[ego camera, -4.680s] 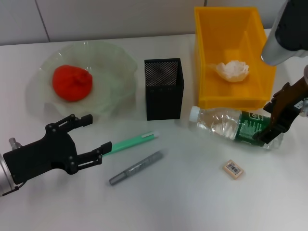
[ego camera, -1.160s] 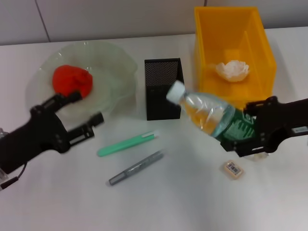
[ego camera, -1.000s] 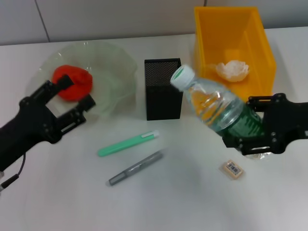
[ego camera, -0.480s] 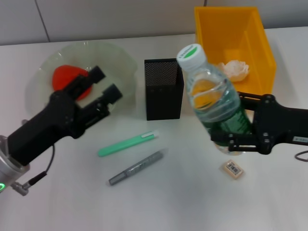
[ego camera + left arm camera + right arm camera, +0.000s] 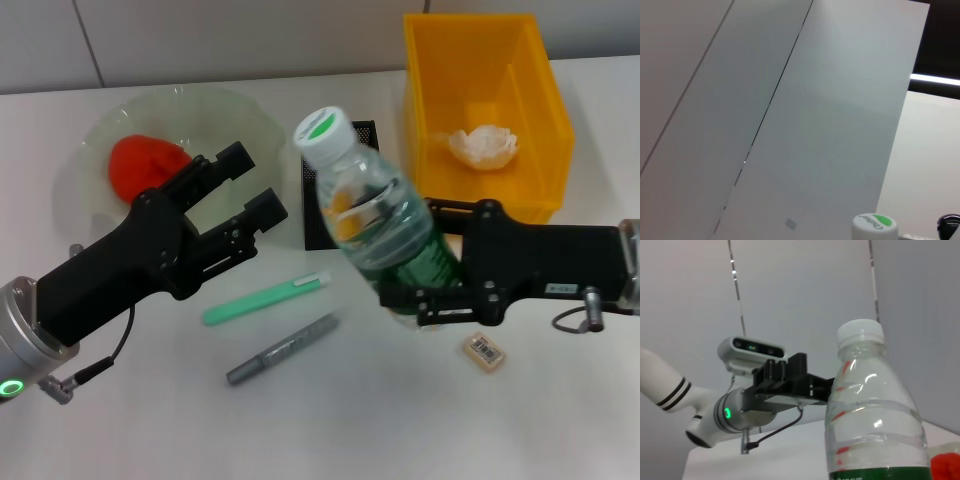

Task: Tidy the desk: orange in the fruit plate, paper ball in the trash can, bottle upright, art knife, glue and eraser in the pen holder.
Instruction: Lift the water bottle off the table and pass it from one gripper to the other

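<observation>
The right pincer (image 5: 425, 290) is clamped on the clear bottle (image 5: 375, 220), held off the white surface (image 5: 350, 420) in front of the black mesh pen holder (image 5: 312, 228), cap tilted leftward. The left pincer (image 5: 245, 185), fingers apart, reaches in beside it from the ruffled fruit plate (image 5: 250, 120).

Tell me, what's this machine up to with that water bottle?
It is tidying a desk. The right gripper holds the bottle by its lower half, lifted off the table and tilted, cap up. The left gripper, jaws open, reaches toward it. The orange is in the fruit plate, the paper ball in the trash can. The eraser lies on the table.
</observation>
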